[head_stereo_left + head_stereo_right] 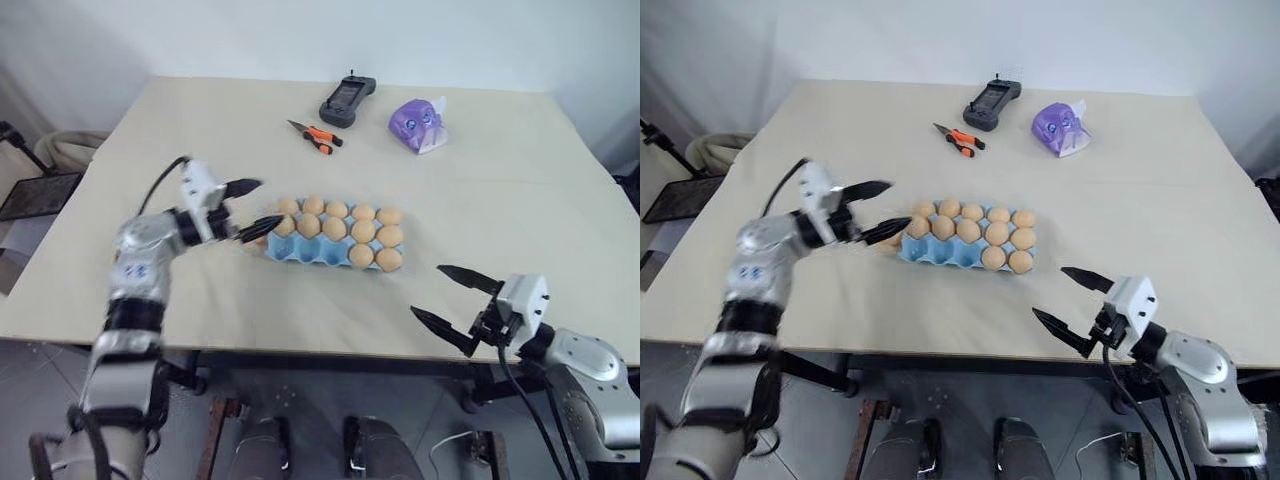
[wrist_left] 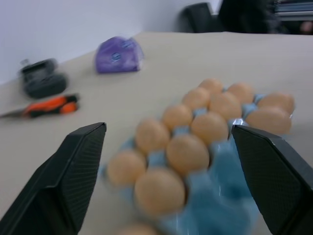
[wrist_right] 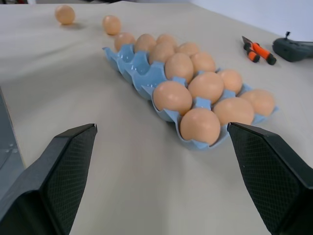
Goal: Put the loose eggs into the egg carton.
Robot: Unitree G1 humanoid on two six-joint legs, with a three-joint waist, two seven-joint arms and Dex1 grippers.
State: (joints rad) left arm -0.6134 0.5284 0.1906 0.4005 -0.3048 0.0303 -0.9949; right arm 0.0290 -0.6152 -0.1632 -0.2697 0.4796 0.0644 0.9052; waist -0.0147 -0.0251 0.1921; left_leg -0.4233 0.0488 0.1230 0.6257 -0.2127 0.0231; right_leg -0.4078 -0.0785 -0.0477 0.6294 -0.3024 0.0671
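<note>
Eggs [image 3: 171,96] are filling most of the blue egg carton [image 1: 300,252] mid-counter [image 1: 520,200], and three loose eggs [image 3: 111,24] are sitting on the counter just past the carton's near-empty end, one close by and two further out. Left end effector [image 1: 250,208] is hovering wide and empty at that end, while the right end effector [image 1: 452,296] is hanging wide and empty near the counter's front edge. Danger is looming: a clumsy sweep here risks nudging a round egg rolling away or bumping the light carton.
</note>
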